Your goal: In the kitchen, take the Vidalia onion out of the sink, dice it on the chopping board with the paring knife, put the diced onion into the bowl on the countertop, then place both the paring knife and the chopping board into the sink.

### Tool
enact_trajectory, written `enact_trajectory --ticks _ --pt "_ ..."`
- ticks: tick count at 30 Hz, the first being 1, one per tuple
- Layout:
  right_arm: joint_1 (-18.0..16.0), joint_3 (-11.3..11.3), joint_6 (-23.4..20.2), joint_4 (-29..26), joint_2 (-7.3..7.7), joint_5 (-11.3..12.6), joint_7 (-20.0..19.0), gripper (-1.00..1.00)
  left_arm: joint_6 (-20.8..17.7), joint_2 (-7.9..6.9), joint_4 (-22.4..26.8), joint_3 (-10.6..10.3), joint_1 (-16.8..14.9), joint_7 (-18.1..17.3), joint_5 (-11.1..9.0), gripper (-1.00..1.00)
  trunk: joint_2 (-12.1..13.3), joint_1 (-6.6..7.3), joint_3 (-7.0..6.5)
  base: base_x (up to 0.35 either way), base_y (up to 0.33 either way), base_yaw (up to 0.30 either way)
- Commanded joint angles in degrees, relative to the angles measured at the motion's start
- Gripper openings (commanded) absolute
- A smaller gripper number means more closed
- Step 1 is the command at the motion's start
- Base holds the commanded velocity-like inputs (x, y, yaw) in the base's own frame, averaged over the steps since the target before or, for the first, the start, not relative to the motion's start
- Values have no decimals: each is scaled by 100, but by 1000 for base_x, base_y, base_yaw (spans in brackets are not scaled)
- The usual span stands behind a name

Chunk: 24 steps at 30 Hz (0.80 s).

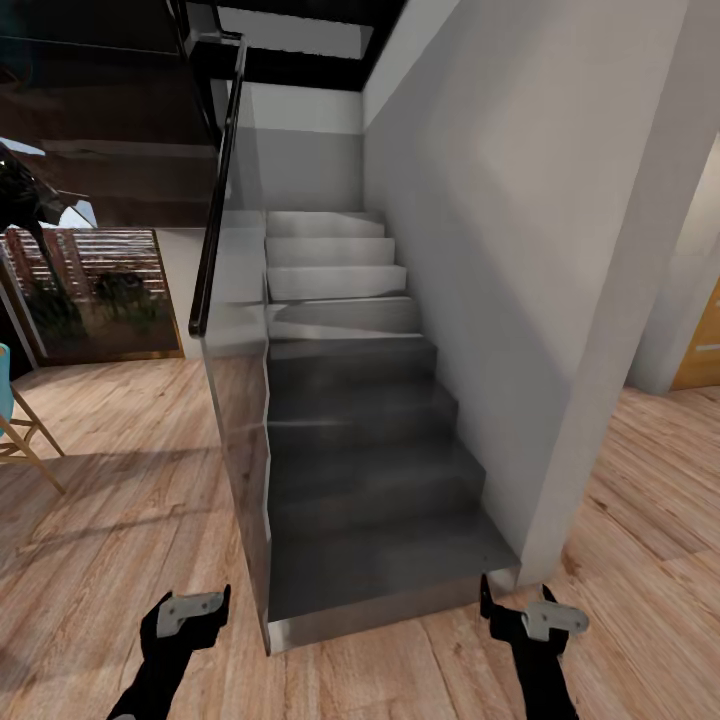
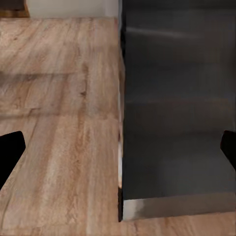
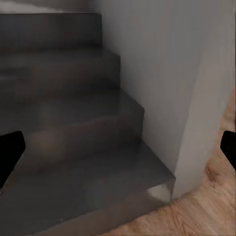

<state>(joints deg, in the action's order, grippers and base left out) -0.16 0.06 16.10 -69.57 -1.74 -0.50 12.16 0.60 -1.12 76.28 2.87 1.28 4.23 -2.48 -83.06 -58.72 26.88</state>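
at the foot of a dark grey staircase (image 1: 370,480) in a hallway with a wood plank floor (image 1: 120,520), the robot faces the bottom step with both arms held low and forward, neither carrying anything. the left gripper (image 1: 190,612) hangs over the floor just beside the glass balustrade (image 1: 235,400) that runs up under a black handrail (image 1: 218,180); its wrist camera shows the two dark fingertips (image 2: 10,152) set wide apart, with planks and the stair's edge between them. the right gripper (image 1: 530,615) sits just beside the corner where the lowest tread meets the white wall (image 1: 500,250), its fingers likewise spread with only steps and wall between them. none of the kitchen things, onion, sink, board, knife or bowl, can be placed from here, so no direction from either gripper to the onion can be given, and neither arm can be called the nearer one. a doorway with a wooden door (image 1: 700,340) opens beyond the wall to the right, and a glazed opening (image 1: 90,290) lies to the left; by judgement, the next move is for the base, turning away from the stairs to find the kitchen, not for the arms.
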Motion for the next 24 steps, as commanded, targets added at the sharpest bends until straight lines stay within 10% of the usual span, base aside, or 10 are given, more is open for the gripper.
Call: enact_trajectory --ticks 1,10,24 --pt "-1 11 18 -212 -4 -3 51 100 -18 -9 344 80 5 24 -43 100 -2 0 5 0 0 0" --pt "1 38 119 -515 -52 -269 84 100 111 -34 1201 176 86 7 -59 100 -2 0 5 0 0 0" --pt "552 38 1170 -807 -96 -416 94 100 1874 -53 1257 179 1230 -17 -68 100 -2 0 5 0 0 0"
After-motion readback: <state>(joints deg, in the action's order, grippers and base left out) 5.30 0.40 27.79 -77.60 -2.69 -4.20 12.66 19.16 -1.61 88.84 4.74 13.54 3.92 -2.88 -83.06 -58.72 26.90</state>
